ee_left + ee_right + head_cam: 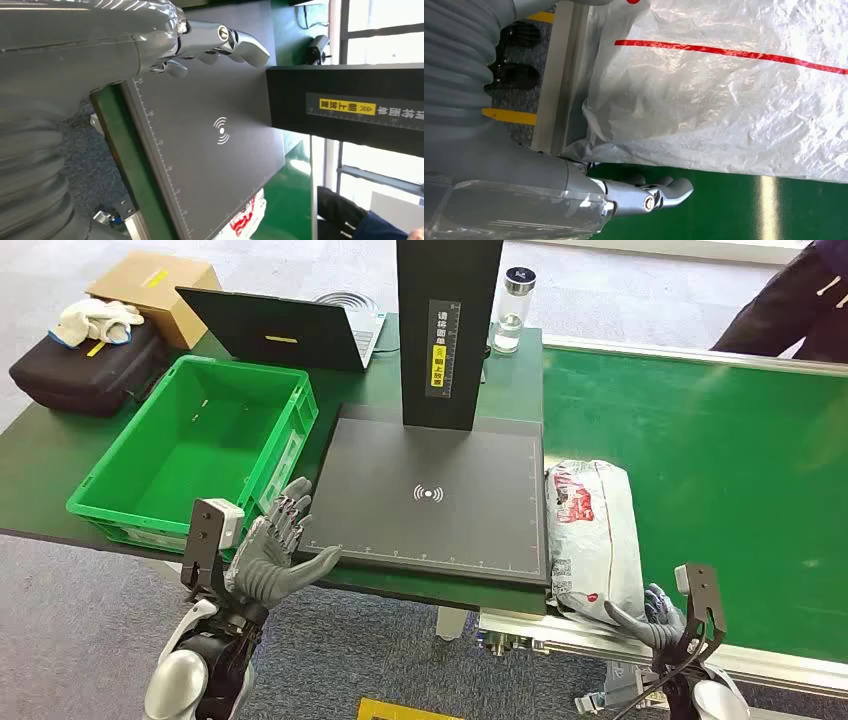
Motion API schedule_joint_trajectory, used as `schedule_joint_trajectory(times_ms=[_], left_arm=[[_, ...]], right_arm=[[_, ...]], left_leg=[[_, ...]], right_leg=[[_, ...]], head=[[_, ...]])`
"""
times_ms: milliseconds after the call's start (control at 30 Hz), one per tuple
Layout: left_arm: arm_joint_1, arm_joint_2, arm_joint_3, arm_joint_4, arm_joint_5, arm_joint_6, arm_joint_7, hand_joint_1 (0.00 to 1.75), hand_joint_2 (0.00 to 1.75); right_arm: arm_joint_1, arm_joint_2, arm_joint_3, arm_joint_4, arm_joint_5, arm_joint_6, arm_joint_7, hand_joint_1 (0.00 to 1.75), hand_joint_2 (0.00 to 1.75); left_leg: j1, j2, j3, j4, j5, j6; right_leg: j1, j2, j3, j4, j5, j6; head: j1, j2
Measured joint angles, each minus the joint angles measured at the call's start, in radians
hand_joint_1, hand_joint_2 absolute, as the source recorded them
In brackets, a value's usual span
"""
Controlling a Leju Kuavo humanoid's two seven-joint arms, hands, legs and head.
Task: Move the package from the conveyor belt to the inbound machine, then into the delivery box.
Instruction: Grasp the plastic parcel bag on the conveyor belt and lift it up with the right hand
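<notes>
The package [595,535], a white plastic bag with red print, lies on the green conveyor belt [720,470] at its left end, against the scanner plate's right edge. In the right wrist view its crinkled plastic [734,95] is very close. My right hand [650,618] is at the package's near end with fingers apart, holding nothing [659,192]. The inbound machine's black plate [430,495] with its upright column [448,330] stands mid-table. My left hand [275,550] hovers open at the plate's near left corner [215,45]. The green delivery box [195,445] sits left of it, empty.
A laptop [285,330] and a water bottle [512,308] stand behind the machine. A black bag [85,365] and a cardboard box [155,290] lie at the far left. A person's dark trousers show behind the belt at the far right.
</notes>
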Motion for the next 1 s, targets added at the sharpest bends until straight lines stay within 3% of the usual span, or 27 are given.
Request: schedule_joint_trajectory(times_ms=[1000], left_arm=[[0.004, 0.000, 0.000, -0.014, -0.013, -0.007, 0.009, 0.00, 1.75]], right_arm=[[-0.011, 0.015, 0.016, -0.001, 0.017, 0.000, 0.035, 0.00, 1.75]], left_leg=[[0.000, 0.000, 0.000, 0.000, 0.000, 0.000]], right_leg=[[0.000, 0.000, 0.000, 0.000, 0.000, 0.000]], head=[[0.000, 0.000]])
